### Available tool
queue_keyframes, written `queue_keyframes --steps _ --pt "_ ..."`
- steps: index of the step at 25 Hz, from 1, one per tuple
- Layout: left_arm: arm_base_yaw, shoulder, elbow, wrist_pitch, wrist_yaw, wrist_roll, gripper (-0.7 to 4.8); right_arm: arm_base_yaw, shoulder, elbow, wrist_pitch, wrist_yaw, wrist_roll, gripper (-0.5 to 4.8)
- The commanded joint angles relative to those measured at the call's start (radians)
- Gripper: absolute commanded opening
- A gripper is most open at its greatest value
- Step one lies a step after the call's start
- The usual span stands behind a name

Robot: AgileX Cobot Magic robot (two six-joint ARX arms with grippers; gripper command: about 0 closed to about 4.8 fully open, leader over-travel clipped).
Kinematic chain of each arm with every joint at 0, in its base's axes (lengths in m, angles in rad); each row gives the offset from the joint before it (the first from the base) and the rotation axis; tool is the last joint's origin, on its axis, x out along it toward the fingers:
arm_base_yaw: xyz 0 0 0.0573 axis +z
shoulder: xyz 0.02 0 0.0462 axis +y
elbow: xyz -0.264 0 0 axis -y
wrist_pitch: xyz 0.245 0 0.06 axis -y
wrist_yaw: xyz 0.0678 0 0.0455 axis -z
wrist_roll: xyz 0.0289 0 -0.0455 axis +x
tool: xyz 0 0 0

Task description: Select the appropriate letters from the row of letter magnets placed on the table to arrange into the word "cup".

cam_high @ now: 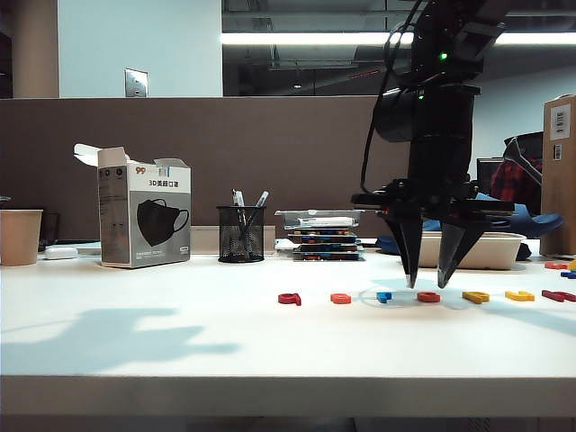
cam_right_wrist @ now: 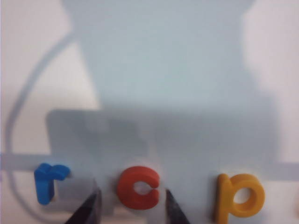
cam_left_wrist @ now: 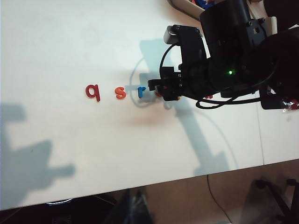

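Observation:
The row of letter magnets (cam_high: 340, 298) lies across the white table (cam_high: 180, 342): dark red q (cam_left_wrist: 92, 91), orange s (cam_left_wrist: 120, 92), blue r (cam_right_wrist: 48, 181), orange-red c (cam_right_wrist: 138, 187), yellow p (cam_right_wrist: 239, 196), then another yellow letter (cam_high: 519, 295). My right gripper (cam_high: 427, 284) points straight down over the c (cam_high: 428, 296). It is open, its dark fingertips (cam_right_wrist: 88, 210) straddling the c with a gap on each side, tips close to the tabletop. In the left wrist view the left gripper (cam_left_wrist: 135, 209) is only a dark blur beyond the table's front edge.
At the back stand a paper cup (cam_high: 20, 236), a mask box (cam_high: 144, 216), a mesh pen holder (cam_high: 240, 234), stacked trays (cam_high: 322, 234), a beige tray (cam_high: 486, 247) and a cardboard box (cam_high: 560, 175). More letters (cam_high: 558, 295) lie at the far right.

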Motion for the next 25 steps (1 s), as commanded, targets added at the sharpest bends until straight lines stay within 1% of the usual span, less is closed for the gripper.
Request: queue_keyframes --steps 1,11,17,25 --pt "0.0 -0.003 0.003 0.007 -0.004 0.005 -0.05 0.001 -0.003 -0.001 0.009 0.002 0.005 1.72" --pt "0.0 -0.003 0.003 0.007 -0.004 0.005 -0.05 0.001 -0.003 -0.08 0.046 0.002 0.011 1.72" --pt "0.0 -0.003 0.003 0.007 -0.004 0.005 -0.05 0.001 -0.003 -0.084 0.089 0.001 0.027 1.72" --pt "0.0 -0.003 0.003 0.007 -0.004 0.005 -0.05 0.002 -0.003 -0.085 0.103 -0.002 0.038 1.71"
